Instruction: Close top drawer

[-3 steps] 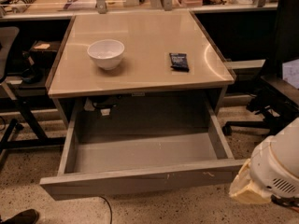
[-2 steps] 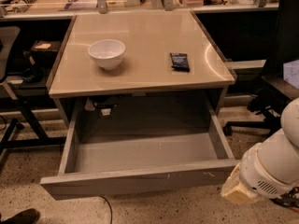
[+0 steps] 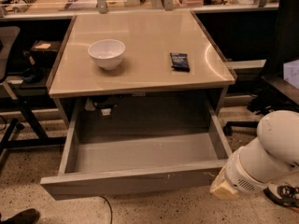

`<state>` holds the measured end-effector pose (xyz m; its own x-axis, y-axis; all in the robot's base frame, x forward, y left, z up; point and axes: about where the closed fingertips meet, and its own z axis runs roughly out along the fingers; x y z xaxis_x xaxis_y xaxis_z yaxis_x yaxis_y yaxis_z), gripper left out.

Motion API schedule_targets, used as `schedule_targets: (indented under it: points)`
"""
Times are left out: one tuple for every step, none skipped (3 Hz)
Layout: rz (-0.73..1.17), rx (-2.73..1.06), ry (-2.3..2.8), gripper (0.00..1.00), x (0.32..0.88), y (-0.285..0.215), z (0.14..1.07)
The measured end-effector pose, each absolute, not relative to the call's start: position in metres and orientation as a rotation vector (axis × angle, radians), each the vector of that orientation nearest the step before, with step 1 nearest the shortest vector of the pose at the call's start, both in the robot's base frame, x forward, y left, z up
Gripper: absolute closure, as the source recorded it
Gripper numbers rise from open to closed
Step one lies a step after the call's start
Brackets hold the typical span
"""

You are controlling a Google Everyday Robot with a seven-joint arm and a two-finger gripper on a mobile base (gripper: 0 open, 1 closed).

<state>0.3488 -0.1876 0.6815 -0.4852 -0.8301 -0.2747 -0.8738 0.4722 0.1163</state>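
The top drawer (image 3: 131, 182) is a wide, deep grey metal drawer under the beige table top. It stands pulled far out toward me and its inside is bare. Its flat front panel has small white scuffs right of centre. My white arm comes in from the lower right. My gripper (image 3: 220, 189) is at the arm's beige end, low down, right beside the right end of the drawer's front panel. I cannot tell whether it touches the panel.
A white bowl (image 3: 107, 53) and a dark packet (image 3: 180, 61) lie on the table top (image 3: 140, 31). An office chair base (image 3: 240, 125) stands right of the drawer, a shoe (image 3: 284, 195) lies at lower right, and black frame legs (image 3: 23, 125) stand at left. A cable (image 3: 108, 208) lies on the floor.
My arm has moved left, bringing the gripper end up to the right end of the drawer's front panel. The drawer has not visibly moved.
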Motion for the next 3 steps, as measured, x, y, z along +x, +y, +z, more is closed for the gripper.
schedule_targets:
  points:
    - [0.354, -1.473, 2.536, 1.00, 0.366, -0.181, 0.664]
    - [0.340, -1.471, 2.516, 1.00, 0.389, -0.173, 0.659]
    - [0.328, -1.477, 2.481, 1.00, 0.405, -0.165, 0.662]
